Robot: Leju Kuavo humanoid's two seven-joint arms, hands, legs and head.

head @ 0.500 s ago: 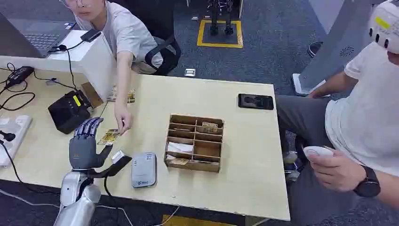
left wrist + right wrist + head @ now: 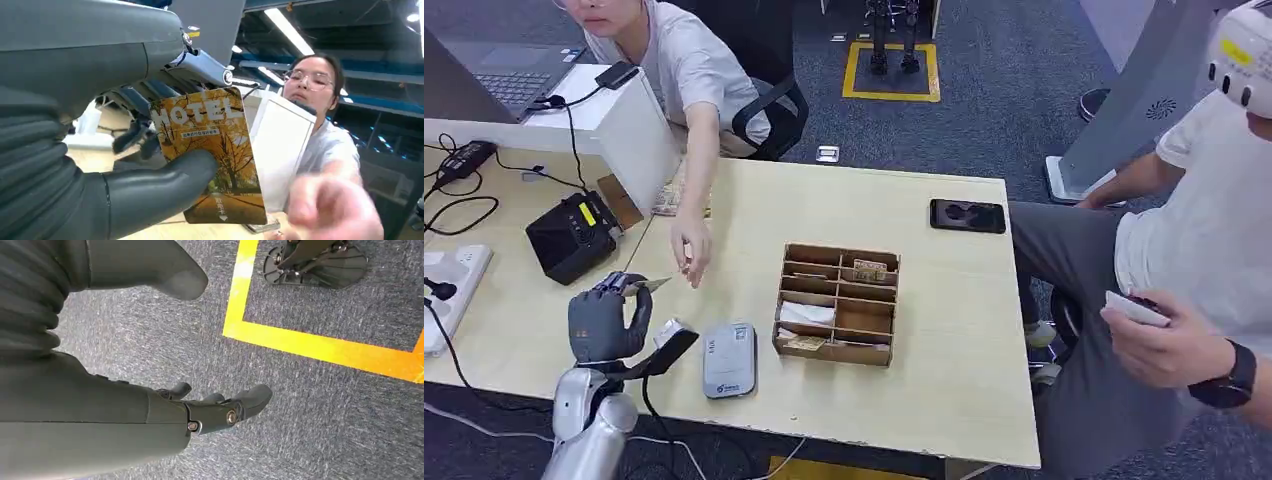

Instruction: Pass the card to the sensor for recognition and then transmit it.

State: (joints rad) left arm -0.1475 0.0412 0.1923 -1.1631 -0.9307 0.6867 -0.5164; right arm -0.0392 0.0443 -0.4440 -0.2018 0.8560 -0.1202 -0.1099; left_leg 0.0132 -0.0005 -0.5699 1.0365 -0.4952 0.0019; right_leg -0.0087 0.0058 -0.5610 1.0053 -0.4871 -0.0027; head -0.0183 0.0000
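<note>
My left hand (image 2: 604, 322) is raised over the table's near left part, just left of the grey card sensor (image 2: 729, 360) lying flat on the table. It pinches a hotel card (image 2: 648, 285) between thumb and fingers; in the left wrist view the card (image 2: 210, 150) shows yellow autumn trees and the word HOTEL, with the thumb (image 2: 165, 185) pressed on its face. A person's hand (image 2: 692, 255) hovers just beyond the card, apart from it. My right hand (image 2: 200, 410) hangs over grey carpet, fingers apart and holding nothing.
A wooden compartment box (image 2: 836, 303) with a few cards stands right of the sensor. A black phone (image 2: 967, 216) lies at the far right, a black device (image 2: 574, 235) at the left. More cards (image 2: 669, 200) lie by the seated person. Another person (image 2: 1194, 260) sits at the right.
My left hand's fingers have closed on the card that the person was offering. The person's hand has let go and drawn back slightly.
</note>
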